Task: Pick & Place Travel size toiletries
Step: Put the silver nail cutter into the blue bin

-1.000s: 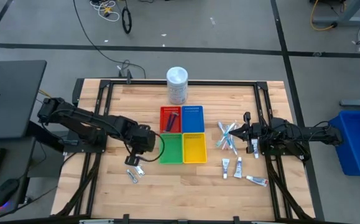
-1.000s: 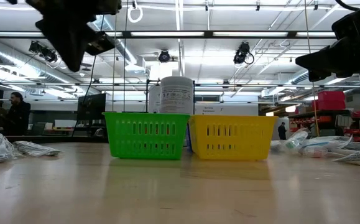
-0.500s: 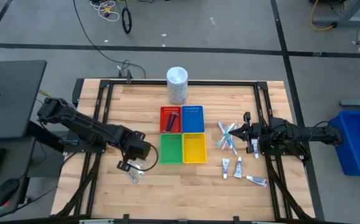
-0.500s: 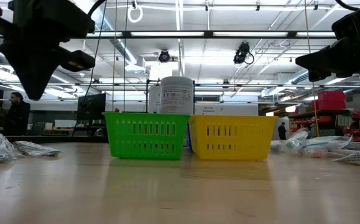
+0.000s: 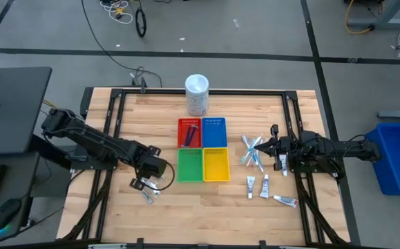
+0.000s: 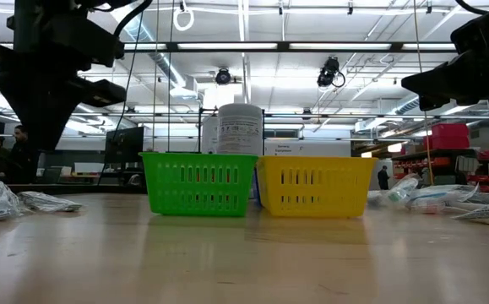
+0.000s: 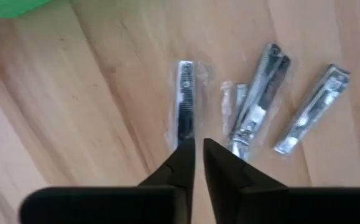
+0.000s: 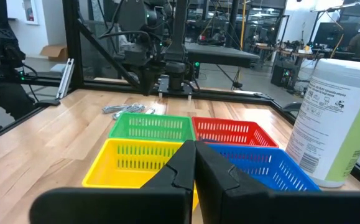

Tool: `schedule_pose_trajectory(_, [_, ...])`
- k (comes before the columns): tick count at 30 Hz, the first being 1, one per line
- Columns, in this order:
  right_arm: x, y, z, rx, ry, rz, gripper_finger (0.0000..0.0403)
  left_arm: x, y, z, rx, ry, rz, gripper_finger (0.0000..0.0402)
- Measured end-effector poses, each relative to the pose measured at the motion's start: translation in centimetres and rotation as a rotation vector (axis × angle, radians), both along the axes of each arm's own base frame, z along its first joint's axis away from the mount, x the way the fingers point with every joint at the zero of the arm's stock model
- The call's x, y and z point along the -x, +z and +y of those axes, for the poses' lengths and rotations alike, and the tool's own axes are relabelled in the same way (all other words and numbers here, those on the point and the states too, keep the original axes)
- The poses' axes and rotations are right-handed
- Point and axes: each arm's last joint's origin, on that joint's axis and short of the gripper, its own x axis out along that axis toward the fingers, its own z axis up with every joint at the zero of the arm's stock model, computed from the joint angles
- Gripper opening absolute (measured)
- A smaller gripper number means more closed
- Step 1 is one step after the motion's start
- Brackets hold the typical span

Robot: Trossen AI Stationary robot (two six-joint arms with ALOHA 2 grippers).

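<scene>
From above, your left gripper [image 5: 146, 184] hangs over the small silvery packets [image 5: 149, 194] lying left of the green tray [image 5: 189, 165]; the right gripper [image 5: 275, 146] waits well apart by the sticks [image 5: 252, 150] and tubes [image 5: 263, 186]. In the left wrist view, the nearly shut fingers [image 7: 180, 163] sit at the near end of one wrapped metal piece [image 7: 184, 102], whose long axis runs straight away from them. In the right wrist view, that gripper's fingers are closed together, holding nothing.

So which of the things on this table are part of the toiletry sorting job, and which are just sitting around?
Part of the job:
- wrapped metal nail clippers under the left tool
- toothbrush-like sticks
- small white tubes
- dark razors in the red tray
- blue, green and yellow trays

Just lying about:
- tall white tub
- laptop beside the table
</scene>
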Motion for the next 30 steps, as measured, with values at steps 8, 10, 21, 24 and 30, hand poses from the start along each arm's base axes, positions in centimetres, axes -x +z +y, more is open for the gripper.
schedule_pose_trajectory(8, [0.0, 0.0, 0.0, 0.000, 0.000, 0.000, 0.0013, 0.0, 0.0, 0.0, -0.008, -0.013, -0.001, 0.0141])
schedule_pose_trajectory(10, [0.0, 0.0, 0.0, 0.000, 0.000, 0.000, 0.0013, 0.0, -0.1, 0.0, -0.002, 0.017, -0.001, 0.0158])
schedule_pose_trajectory(21, [0.0, 0.0, 0.0, 0.000, 0.000, 0.000, 0.0014, 1.7, -2.9, 0.5, -0.006, 0.048, 0.086, 0.0180])
schedule_pose_trajectory(24, [0.0, 0.0, 0.0, 0.000, 0.000, 0.000, 0.0013, 2.0, -3.4, 0.6, -0.016, 0.050, 0.092, 0.0176])
schedule_pose_trajectory(30, [0.0, 0.0, 0.0, 0.000, 0.000, 0.000, 0.0013, 1.7, -3.5, 0.5, -0.024, 0.037, 0.052, 0.0173])
